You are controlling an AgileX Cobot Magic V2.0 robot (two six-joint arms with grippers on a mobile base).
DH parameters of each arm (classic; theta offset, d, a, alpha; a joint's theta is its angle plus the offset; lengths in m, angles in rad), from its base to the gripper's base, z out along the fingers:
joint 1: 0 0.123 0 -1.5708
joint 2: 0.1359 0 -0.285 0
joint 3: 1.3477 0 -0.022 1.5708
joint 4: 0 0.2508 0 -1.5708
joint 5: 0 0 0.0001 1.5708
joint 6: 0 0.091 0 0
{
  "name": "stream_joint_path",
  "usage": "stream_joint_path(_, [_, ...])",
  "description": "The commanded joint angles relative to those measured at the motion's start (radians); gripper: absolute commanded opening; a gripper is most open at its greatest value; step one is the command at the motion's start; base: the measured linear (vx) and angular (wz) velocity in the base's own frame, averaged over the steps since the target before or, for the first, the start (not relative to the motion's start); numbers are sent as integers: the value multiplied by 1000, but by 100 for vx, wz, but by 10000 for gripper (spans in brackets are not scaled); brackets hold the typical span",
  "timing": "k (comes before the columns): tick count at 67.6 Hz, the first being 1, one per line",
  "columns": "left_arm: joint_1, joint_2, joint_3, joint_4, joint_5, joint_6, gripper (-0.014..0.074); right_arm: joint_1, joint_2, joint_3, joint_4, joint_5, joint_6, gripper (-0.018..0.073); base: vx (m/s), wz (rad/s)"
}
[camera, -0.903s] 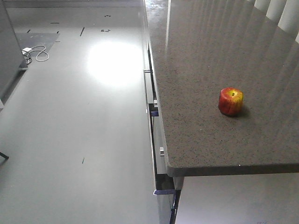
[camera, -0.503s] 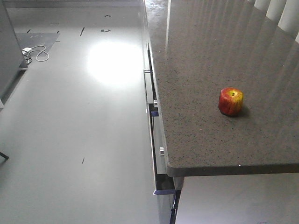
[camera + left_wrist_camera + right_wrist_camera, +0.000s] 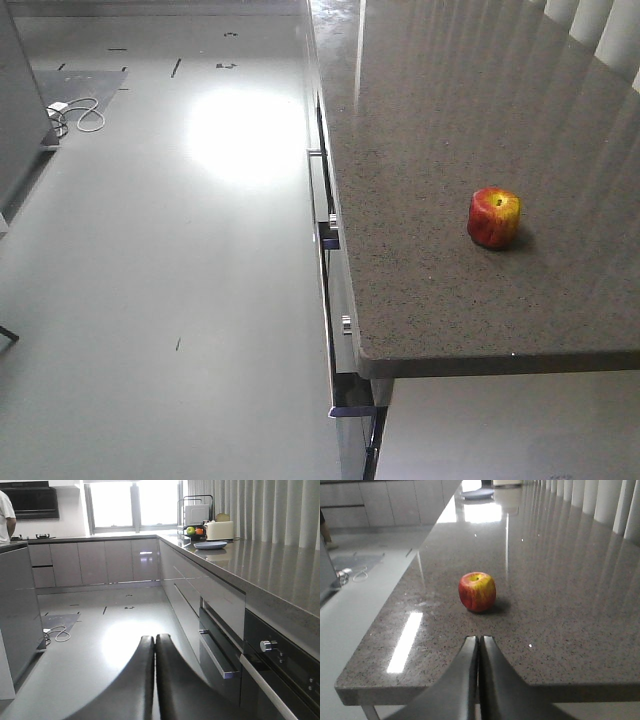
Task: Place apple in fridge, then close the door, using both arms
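Right gripper and left gripper: both fully closed, holding nothing.
The apple stands on the counter straight ahead of the right gripper, not touching it; the left gripper hangs above the floor.

We see a small, slightly blocky red apple with a yellow patch round its stem dimple. It sits upright, dimple up, on the speckled grey surface, set well in from the near and left edges.
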Motion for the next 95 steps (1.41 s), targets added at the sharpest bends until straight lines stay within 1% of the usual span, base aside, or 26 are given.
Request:
stream_joint_path(1, [-2, -14, -18, -11, -76, -3, -6, -1, 104, -122, -5, 43, -6, 39, 0, 0])
stream_joint_path(4, [-2, -14, -18, -11, -76, -3, -6, -1, 157, -168, -5, 89, -7, 68, 0, 0])
stream_joint_path(8, [-2, -14, -18, -11, -76, -3, -6, -1, 215, -213, -7, 142, -11, 130, 0, 0])
stream_joint_path(11, [-2, -14, -18, -11, -76, -3, -6, -1, 265, -247, -7, 165, -11, 182, 0, 0])
stream_joint_path(14, [-2, -14, -18, -11, -76, -3, -6, -1, 305, -272, -7, 181, -11, 253, 0, 0])
stream_joint_path(21, [-2, -14, -18, -11, -76, -3, -6, -1, 396, -322, -7, 188, -49, 415, 0, 0])
stream_joint_path(29, [-2, -14, -18, -11, -76, -3, -6, -1, 497, -370, -7, 193, -112, 564, 0, 0])
stream_joint_path(33, [-2, -14, -18, -11, -76, -3, -6, -1, 553, -398, -7, 199, -130, 616, 0, 0])
stream_joint_path(36, [-2, -14, -18, -11, -76, -3, -6, -1, 593, -417, -7, 203, -139, 638, 0, 0])
stream_joint_path(40, [-2, -14, -18, -11, -76, -3, -6, -1, 646, -443, -7, 205, -142, 650, 0, 0])
stream_joint_path(48, [-2, -14, -18, -11, -76, -3, -6, -1, 761, -501, -7, 204, -149, 648, 0, 0])
stream_joint_path(61, [-2, -14, -18, -11, -76, -3, -6, -1, 940, -612, -7, 205, -192, 643, 0, 0])
stream_joint_path(72, [-2, -14, -18, -11, -76, -3, -6, 0, 1069, -705, -4, 205, -193, 637, 0, 0])
stream_joint_path(88, [-2, -14, -18, -11, -76, -3, -6, 0, 1247, -853, 40, 210, -193, 632, 0, 0])
stream_joint_path(95, [-2, -14, -18, -11, -76, -3, -6, 0, 1326, -927, 90, 228, -193, 629, 0, 0])
